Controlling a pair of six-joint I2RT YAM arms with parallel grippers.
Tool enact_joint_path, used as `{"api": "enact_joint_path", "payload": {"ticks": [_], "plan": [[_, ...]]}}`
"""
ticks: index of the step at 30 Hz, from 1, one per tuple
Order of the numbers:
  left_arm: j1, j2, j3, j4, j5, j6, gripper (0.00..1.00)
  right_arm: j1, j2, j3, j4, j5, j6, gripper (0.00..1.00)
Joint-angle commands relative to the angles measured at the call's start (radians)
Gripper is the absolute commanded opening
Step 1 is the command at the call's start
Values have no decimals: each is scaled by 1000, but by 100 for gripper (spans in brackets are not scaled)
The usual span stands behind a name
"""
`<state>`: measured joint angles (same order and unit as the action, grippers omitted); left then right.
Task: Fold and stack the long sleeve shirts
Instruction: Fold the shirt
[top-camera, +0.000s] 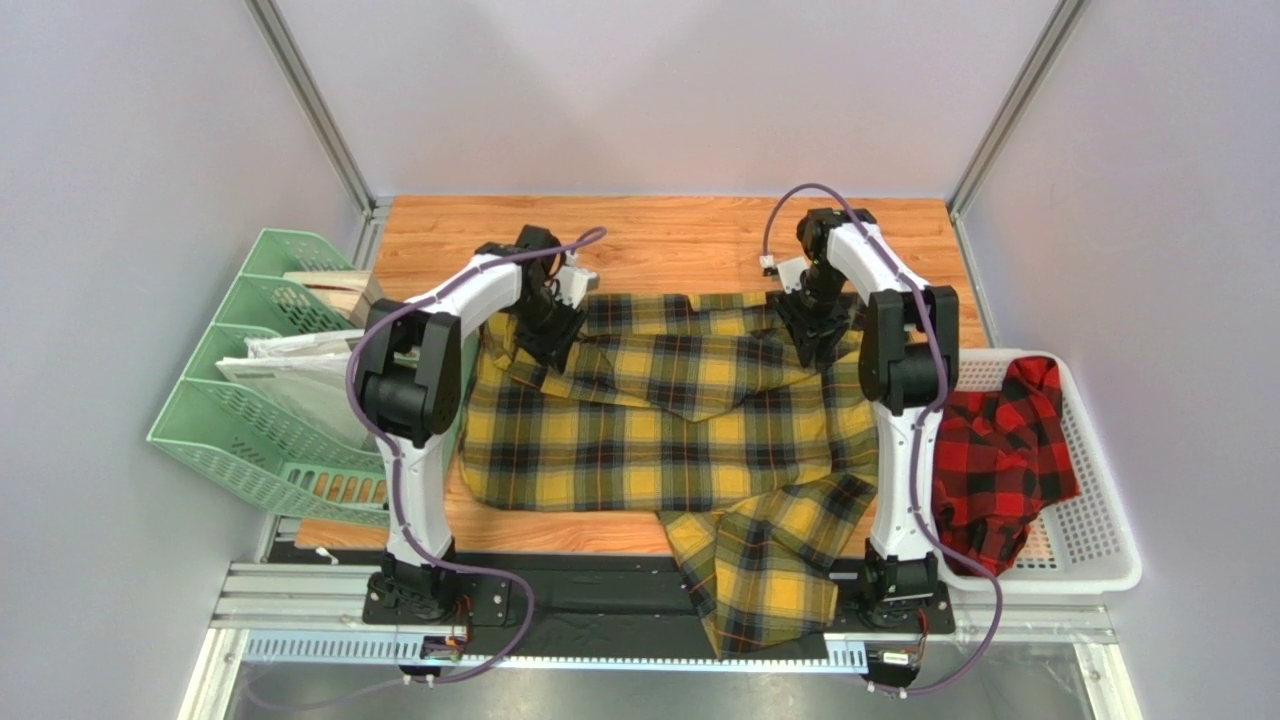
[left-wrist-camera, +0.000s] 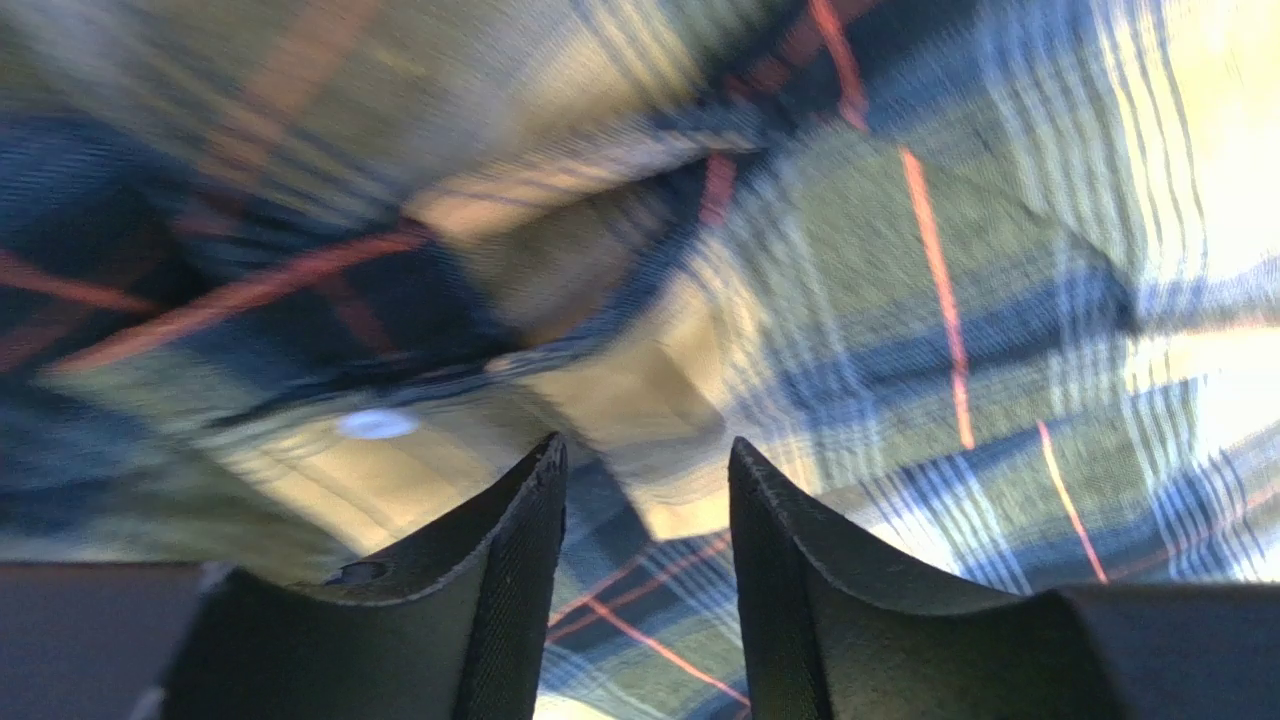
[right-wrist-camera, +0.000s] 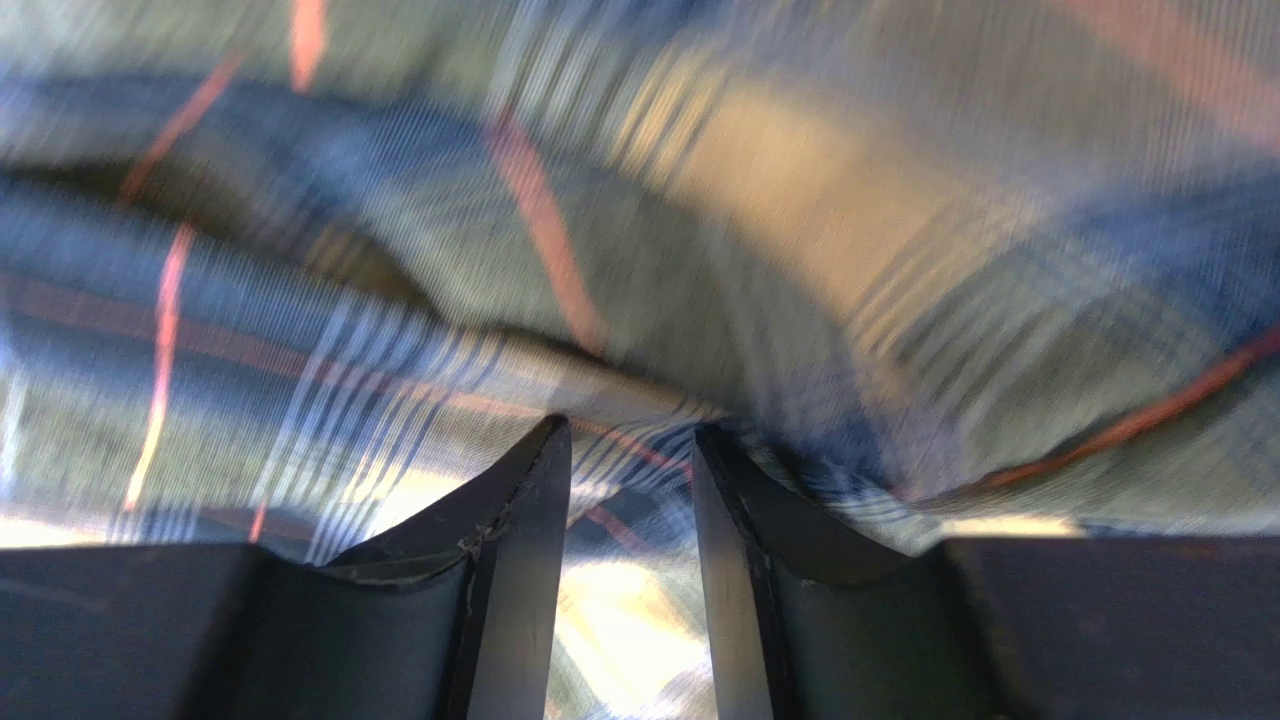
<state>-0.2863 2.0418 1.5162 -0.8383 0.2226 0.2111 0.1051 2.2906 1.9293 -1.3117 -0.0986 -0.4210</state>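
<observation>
The left gripper (left-wrist-camera: 643, 450) has its jaws moderately apart, hanging just over a buttoned fold of the yellow-and-black shirt (top-camera: 661, 435) with nothing pinched between them. The right gripper (right-wrist-camera: 631, 432) shows a narrower gap, and a ridge of the same cloth crosses its tips; I cannot tell whether that ridge is caught. Both work the shirt's far edge, the left at its far-left corner and the right at its far-right. The likely trouble is uneven handling: if one side grips a single layer and the other a doubled fold, a pull would skew the flap already lying over the body. The loose sleeve (top-camera: 766, 578) could also drag or snag, since it trails off the near-right corner across the bench (top-camera: 661, 233) edge onto the black rail. The shirt lies flat mid-bench, its long axis running left to right, the folded flap's point aimed toward the arms' bases. The red-and-black shirt (top-camera: 999, 450) sits crumpled in the white basket (top-camera: 1104, 555) at the right.
</observation>
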Motion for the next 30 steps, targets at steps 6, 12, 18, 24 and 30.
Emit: {"api": "enact_joint_path", "payload": {"ticks": [6,12,18,24,30], "plan": [[117,277,458,-163,-86,50,44,-1,250,396,109,97,10,37],[145,377,699,-157,-120,119,45,1,210,461,255,81,1,38],[110,181,596,-139,56,183,53,2,-72,292,206,-94,-2,58],[33,32,326,-186,148,205,55,1,-292,5,59,-185,-54,62],[27,70,230,-183,49,224,55,-7,-350,-182,20,-147,-101,54]]}}
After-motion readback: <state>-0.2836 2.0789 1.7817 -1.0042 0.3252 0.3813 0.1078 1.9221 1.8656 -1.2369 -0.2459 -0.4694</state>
